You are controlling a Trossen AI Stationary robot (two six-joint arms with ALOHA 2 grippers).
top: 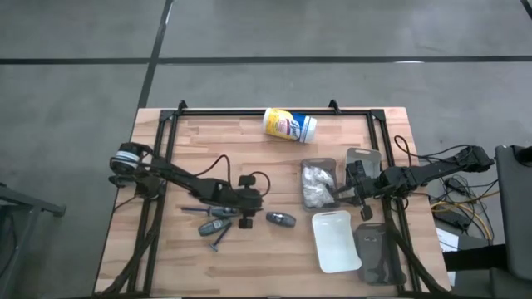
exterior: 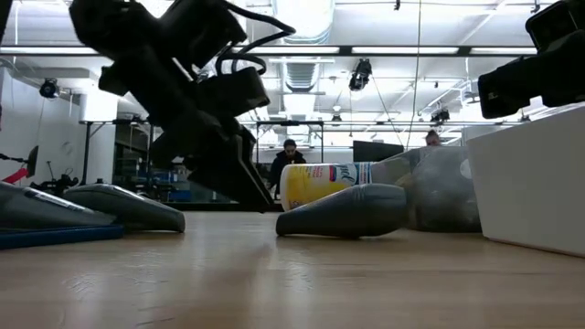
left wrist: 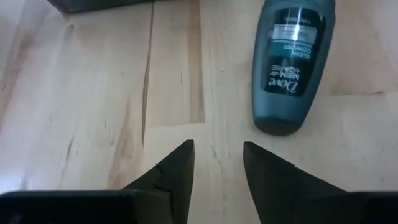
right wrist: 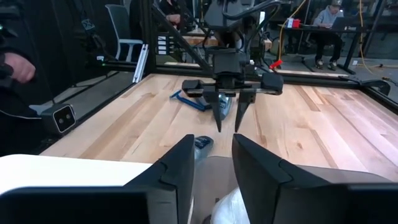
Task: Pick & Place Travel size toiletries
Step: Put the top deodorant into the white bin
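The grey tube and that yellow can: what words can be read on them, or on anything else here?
"Dove MEN+CARE": on the grey tube, lying just ahead of the open left pincer.
"CLEAN COMFORT": the smaller print above it, only partly legible.
Yellow can: a blue label, too small to read.
White packets: no readable print.

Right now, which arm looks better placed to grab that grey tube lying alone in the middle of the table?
Left, probably. Its gripper is open, with the tube just ahead. The right gripper sits farther off, by the trays.
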